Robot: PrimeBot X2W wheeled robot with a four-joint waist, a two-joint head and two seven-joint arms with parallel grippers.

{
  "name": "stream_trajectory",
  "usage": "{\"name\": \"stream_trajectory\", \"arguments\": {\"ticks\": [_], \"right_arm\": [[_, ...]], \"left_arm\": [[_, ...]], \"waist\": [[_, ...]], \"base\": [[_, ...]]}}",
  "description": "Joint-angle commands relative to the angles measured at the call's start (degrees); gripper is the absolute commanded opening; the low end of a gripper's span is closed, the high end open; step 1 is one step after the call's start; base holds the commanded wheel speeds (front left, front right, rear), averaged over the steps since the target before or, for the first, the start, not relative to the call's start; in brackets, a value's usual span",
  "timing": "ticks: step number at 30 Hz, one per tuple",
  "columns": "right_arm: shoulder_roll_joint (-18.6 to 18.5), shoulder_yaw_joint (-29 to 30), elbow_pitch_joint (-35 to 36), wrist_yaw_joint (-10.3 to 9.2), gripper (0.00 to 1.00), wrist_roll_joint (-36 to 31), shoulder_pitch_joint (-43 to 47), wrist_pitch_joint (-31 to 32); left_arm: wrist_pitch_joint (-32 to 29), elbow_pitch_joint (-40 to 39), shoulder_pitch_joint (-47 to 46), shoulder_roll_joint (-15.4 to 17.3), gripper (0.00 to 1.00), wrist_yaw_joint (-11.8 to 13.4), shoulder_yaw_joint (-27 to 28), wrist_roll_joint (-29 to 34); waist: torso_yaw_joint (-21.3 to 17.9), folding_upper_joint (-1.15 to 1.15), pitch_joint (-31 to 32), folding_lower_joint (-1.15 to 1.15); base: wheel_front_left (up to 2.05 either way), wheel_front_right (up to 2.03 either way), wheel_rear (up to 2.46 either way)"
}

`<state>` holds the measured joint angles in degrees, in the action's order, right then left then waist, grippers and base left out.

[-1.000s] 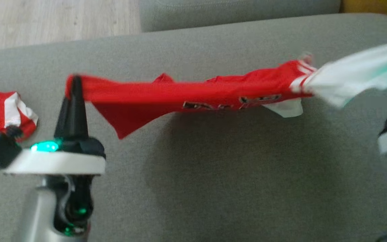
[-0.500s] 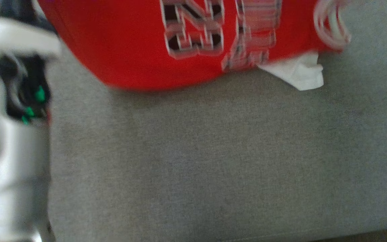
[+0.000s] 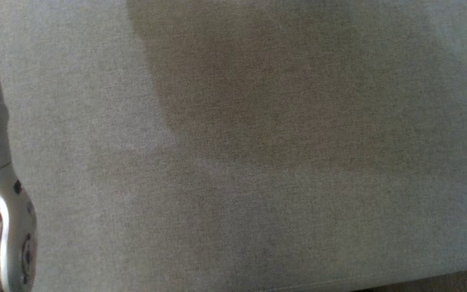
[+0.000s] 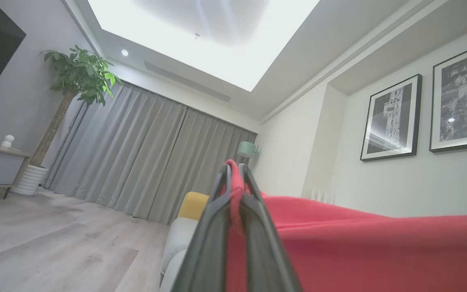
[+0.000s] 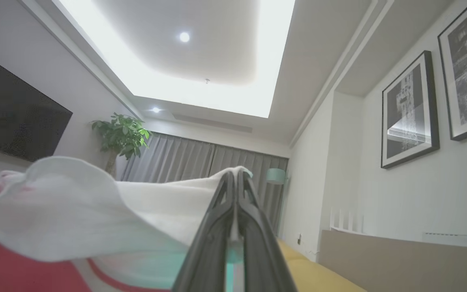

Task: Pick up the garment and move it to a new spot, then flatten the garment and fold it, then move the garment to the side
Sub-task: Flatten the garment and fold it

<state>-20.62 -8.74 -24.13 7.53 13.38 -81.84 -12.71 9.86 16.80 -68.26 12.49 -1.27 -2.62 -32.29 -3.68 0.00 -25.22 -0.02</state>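
The left pincer (image 4: 234, 166) is clamped on the red garment (image 4: 359, 243), which stretches away toward 4 o'clock. The right pincer (image 5: 236, 173) pinches its white end (image 5: 75, 211), which spreads toward 9 o'clock.

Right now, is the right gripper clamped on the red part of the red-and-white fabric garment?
No, the right gripper pinches white cloth of the red-and-white garment.
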Motion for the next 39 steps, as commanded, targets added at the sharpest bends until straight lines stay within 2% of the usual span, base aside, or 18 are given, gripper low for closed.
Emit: {"name": "stream_trajectory", "arguments": {"ticks": [1,5,10,14,21,26,31,35,39], "right_arm": [[-0.23,-0.12,0.5,-0.04,0.0,0.03,0.76,-0.1],[-1.57,-2.56,-0.3,-0.04,0.0,0.8,6.64,1.29],[-0.39,-4.45,0.03,-0.04,0.0,3.62,20.42,4.86],[3.1,-0.05,2.61,-0.04,0.0,4.25,34.25,9.54],[13.41,11.52,13.32,-0.04,0.0,0.19,61.21,22.72],[17.11,16.62,22.57,-0.04,0.0,-3.21,75.73,33.6],[17.7,19.75,30.73,-0.04,0.0,-1.53,85.09,43.27],[17.72,21.68,35.04,-0.04,0.0,0.88,89.88,48.52],[17.72,22.53,37.57,-0.04,0.0,1.9,91.31,49.93]], "left_arm": [[0.4,-0.82,0.49,2.44,0.0,-0.44,0.83,0.05],[2.6,0.45,5.67,1.16,0.0,-2.06,-0.31,0.01],[4.52,3.94,17.98,-0.31,0.0,-3.1,-1.79,1.56],[5.06,5.0,29.94,-3.65,0.0,-2.37,0.52,1.07],[5.12,3.86,50.55,-7.28,0.0,-2.38,1.14,2.79],[3.44,1.89,61.11,-8.34,0.0,-1.03,-0.41,1.68],[-1.61,-2.84,70.15,-8.59,0.0,1.35,-2.44,1.49],[-5.33,-8.07,76.39,-8.79,0.0,4.26,-3.37,1.07],[-6.94,-12.02,79.09,-8.86,0.0,5.42,-4.15,1.07]], "waist": [[0.14,0.0,-0.27,0.02],[0.63,0.0,-0.99,0.02],[0.85,0.0,0.04,0.02],[1.33,0.0,3.41,0.02],[2.77,0.0,11.31,0.02],[3.69,0.0,15.0,0.02],[3.58,0.0,16.64,0.02],[3.47,0.0,16.99,0.02],[3.76,0.0,17.03,0.02]], "base": [[0.0,0.0,0.0],[0.0,0.0,0.0],[0.0,0.0,0.0],[0.0,0.0,0.0],[0.0,0.0,0.0],[0.0,0.0,0.0],[0.0,0.0,0.0],[0.0,0.0,0.0],[0.0,0.0,0.0]]}}
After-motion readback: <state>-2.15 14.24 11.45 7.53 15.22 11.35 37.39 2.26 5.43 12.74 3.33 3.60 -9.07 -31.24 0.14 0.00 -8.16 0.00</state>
